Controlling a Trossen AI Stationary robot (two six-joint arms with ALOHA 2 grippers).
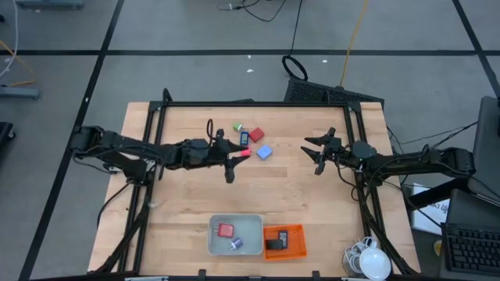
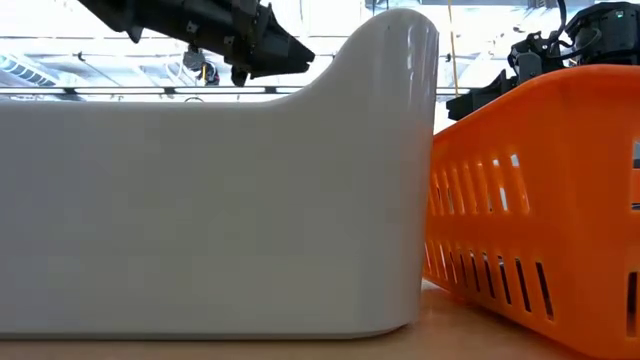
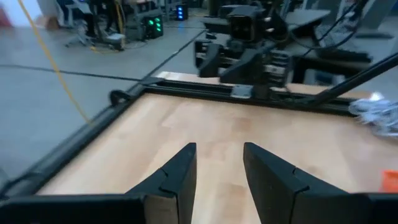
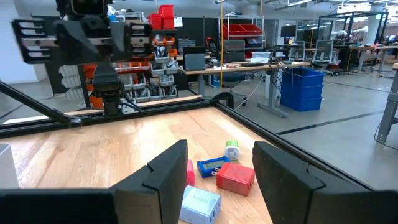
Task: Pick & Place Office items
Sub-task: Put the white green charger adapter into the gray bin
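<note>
The left tool (image 1: 231,165) hangs over the middle of the bench (image 1: 187,195), its two dark fingers (image 3: 180,177) a narrow way apart with only bare wood showing between them; it holds nothing. On the bench below its fingertips lies a pink piece (image 1: 244,154). A small cluster of office items sits at the far centre of the bench: a green block (image 1: 239,126), a red block (image 1: 255,135), a black flat piece with blue on it (image 1: 244,139) and a pale blue block (image 1: 264,153).

The right tool (image 1: 316,152) is to the right of this cluster, apart from it, its fingers (image 4: 165,171) spread partway and empty. Its wrist view looks past them at the red block, the pale blue block and a blue clip-like piece (image 4: 211,165).

At the near edge stands a grey tray (image 1: 254,222) with a red piece (image 1: 226,230) and a bluish piece (image 1: 237,243) inside. Touching its right side is an orange basket (image 1: 295,231) holding a black flat piece (image 1: 274,245).
</note>
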